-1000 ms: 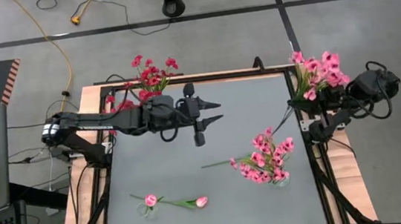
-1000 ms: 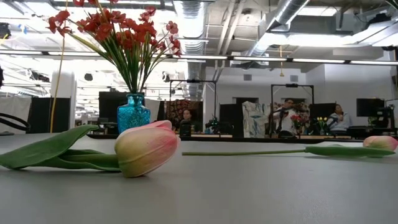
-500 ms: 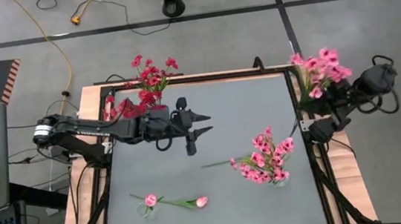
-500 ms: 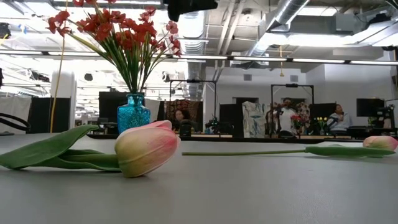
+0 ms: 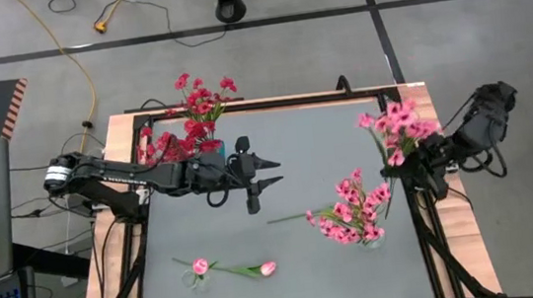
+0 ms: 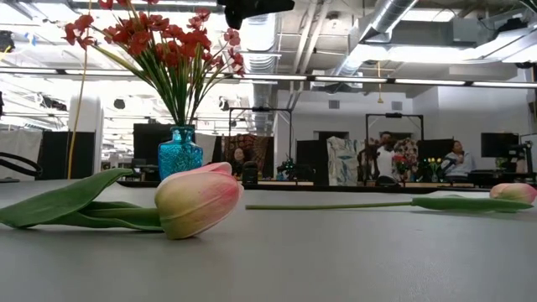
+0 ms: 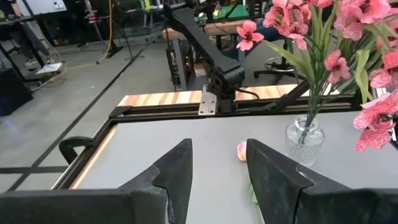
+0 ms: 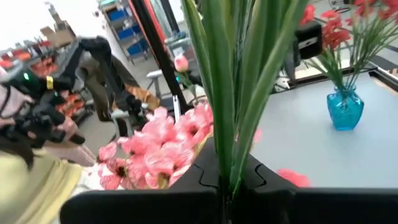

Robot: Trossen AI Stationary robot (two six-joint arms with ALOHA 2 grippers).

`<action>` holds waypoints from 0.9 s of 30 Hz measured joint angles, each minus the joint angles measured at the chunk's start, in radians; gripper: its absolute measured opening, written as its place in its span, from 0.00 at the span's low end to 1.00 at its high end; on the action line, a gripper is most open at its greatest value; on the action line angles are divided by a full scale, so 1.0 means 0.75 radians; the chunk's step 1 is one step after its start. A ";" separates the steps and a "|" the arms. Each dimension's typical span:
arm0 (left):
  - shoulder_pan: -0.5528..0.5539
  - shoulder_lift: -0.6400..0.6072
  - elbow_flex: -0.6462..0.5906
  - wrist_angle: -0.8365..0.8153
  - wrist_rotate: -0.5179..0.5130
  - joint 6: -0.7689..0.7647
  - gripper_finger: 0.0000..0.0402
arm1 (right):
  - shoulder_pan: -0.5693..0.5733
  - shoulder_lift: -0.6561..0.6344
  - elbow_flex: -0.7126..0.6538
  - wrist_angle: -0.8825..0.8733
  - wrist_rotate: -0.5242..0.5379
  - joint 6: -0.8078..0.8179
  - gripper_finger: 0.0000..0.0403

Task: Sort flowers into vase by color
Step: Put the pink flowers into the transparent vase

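Observation:
My right gripper (image 5: 414, 156) hovers over the table's right edge, shut on a bunch of pink flowers (image 5: 398, 125). Its green stems (image 8: 231, 124) fill the right wrist view. My left gripper (image 5: 258, 177) hangs open above the table's middle left with nothing between its fingers (image 7: 217, 168). A blue vase (image 6: 180, 151) with red flowers (image 5: 200, 104) stands at the far left. A clear vase (image 7: 305, 140) with pink flowers (image 5: 353, 214) stands at the near right. One pale pink tulip lies flat near the front left; another stands there in a clear vase. My right gripper pinches the bunch's green stems (image 8: 231, 168) between its two fingers, several stems together. The fingers come about level from the table's right side and lie across the stems. The bunch is lifted clear, its blooms (image 5: 393, 121) tilting out over the table.
The table's black frame (image 5: 425, 241) and wooden border run around the grey top. Open grey surface lies between the vases (image 5: 326, 153). People and desks show in the room beyond the far edge.
My right gripper has swung forward along the table's right edge, toward the clear vase with pink flowers, turning as it went and carrying the pink bunch along. My left gripper has sunk and drawn back toward the table's left, staying open.

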 joint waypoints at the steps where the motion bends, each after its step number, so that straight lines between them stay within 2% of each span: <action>1: -0.003 0.000 0.000 -0.003 0.000 0.000 0.35 | 0.028 0.017 0.000 0.000 0.024 0.000 0.07; 8: -0.023 0.000 0.000 -0.006 0.000 0.015 0.35 | 0.291 0.103 -0.001 0.007 0.216 0.008 0.07; 17: -0.044 0.000 0.000 -0.006 0.000 0.015 0.35 | 0.721 0.133 -0.001 -0.100 0.685 0.068 0.07; 23: -0.048 0.000 0.000 -0.006 0.000 0.015 0.35 | 0.929 0.210 -0.001 -0.282 1.006 0.363 0.08; 27: -0.048 0.000 0.000 -0.006 0.000 0.015 0.35 | 0.993 0.331 -0.001 -0.305 1.157 0.418 0.08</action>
